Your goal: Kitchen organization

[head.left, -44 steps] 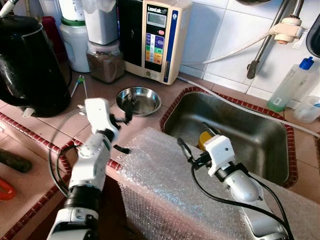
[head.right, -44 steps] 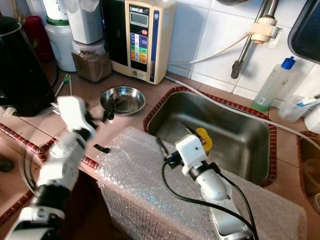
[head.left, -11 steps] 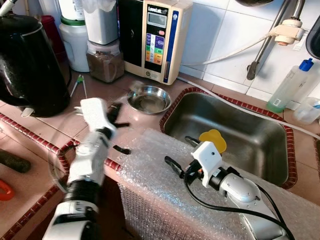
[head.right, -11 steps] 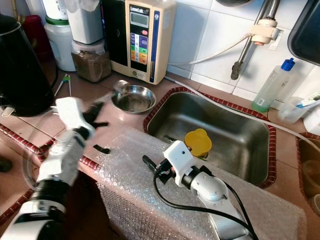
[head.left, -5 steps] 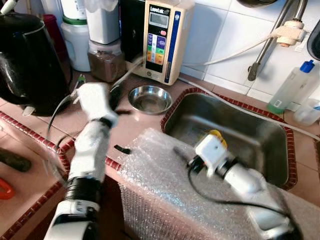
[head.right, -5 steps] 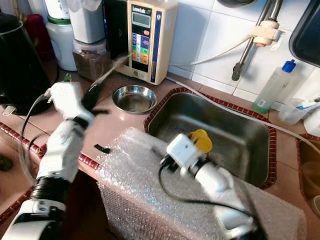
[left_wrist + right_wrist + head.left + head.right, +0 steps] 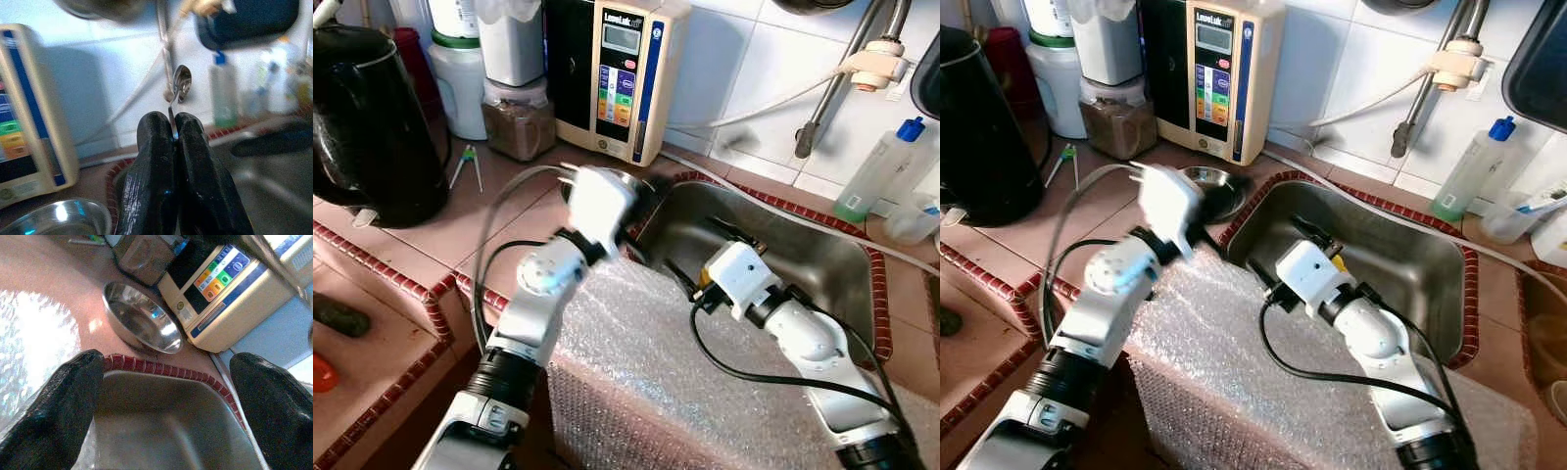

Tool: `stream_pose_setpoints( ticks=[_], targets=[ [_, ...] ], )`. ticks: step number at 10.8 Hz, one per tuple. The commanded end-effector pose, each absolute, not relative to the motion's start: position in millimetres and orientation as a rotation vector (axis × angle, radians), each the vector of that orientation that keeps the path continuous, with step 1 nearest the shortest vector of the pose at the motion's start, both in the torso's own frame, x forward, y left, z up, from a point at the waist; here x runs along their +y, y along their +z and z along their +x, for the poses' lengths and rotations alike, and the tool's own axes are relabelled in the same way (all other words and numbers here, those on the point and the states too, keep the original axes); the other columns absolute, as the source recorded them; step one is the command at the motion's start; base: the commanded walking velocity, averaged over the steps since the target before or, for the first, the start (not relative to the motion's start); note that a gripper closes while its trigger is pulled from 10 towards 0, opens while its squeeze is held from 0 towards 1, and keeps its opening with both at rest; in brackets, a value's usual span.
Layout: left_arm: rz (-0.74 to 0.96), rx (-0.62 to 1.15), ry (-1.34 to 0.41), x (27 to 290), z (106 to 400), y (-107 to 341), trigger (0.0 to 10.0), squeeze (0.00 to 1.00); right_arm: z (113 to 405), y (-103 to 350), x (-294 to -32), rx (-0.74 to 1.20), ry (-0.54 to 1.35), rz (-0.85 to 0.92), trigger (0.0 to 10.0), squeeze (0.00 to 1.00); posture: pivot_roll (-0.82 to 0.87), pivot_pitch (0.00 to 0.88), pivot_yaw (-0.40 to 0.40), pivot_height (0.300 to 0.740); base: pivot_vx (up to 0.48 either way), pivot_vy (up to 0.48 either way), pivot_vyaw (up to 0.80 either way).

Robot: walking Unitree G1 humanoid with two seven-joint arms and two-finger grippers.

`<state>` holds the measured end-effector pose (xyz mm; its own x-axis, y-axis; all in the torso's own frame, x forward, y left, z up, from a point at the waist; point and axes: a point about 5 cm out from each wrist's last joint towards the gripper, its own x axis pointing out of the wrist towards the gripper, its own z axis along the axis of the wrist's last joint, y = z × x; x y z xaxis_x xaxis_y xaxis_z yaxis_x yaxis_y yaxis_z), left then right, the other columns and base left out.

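My left gripper [image 7: 173, 133] is shut on the thin handle of a steel spoon [image 7: 181, 85], whose bowl sticks out past the black fingers [image 7: 150, 166]. That arm reaches across the counter, with the left gripper [image 7: 644, 211] at the left rim of the steel sink [image 7: 822, 259]. A steel bowl [image 7: 1217, 188] sits on the counter just behind the wrist. My right gripper [image 7: 705, 253] hangs open above the sink with nothing between its fingers [image 7: 73, 396]. It looks past the rim toward the bowl [image 7: 142, 318]. A small yellow thing [image 7: 1337, 261] peeks out behind the right wrist.
Bubble wrap [image 7: 636, 362] covers the counter's front edge. A black kettle [image 7: 372, 108], a jar of brown powder [image 7: 519, 122] and a beige water unit [image 7: 619, 73] line the back. A blue-capped bottle [image 7: 883, 166] and a tap pipe [image 7: 832, 78] stand behind the sink.
My left arm has swung right from over the counter to the sink's left rim, still holding the spoon. The right gripper has stayed above the sink, covering most of the yellow thing.
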<state>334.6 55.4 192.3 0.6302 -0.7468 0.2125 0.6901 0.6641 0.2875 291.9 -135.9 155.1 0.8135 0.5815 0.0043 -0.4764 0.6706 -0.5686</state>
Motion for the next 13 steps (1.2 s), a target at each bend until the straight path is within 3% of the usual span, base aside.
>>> stream_pose_setpoints(
  ticks=[1,3,6,13],
  targets=[
    [0.222,-0.330,-0.875,46.8,334.5,196.1,0.0,0.00,289.5,161.5,-134.2,-0.217,0.621,-0.602,10.0,0.00,0.10,0.000,-0.095,0.740,0.000,0.000,0.00],
    [0.256,-0.290,-0.889,43.4,337.4,190.5,0.0,0.00,282.8,166.4,-128.9,-0.230,0.698,-0.668,10.0,0.00,0.09,0.000,-0.093,0.740,0.000,0.000,0.00],
    [0.334,-0.230,-0.950,43.5,332.4,174.8,0.0,0.00,290.4,169.1,-151.8,-0.242,0.599,-0.851,10.0,0.00,0.09,0.000,-0.100,0.740,0.000,0.000,0.00],
    [0.391,-0.288,-1.105,42.6,313.0,175.8,0.0,0.00,310.1,163.9,-196.0,-0.183,0.471,-0.994,10.0,0.00,0.09,0.000,-0.088,0.740,0.000,0.000,0.00]
  ],
)
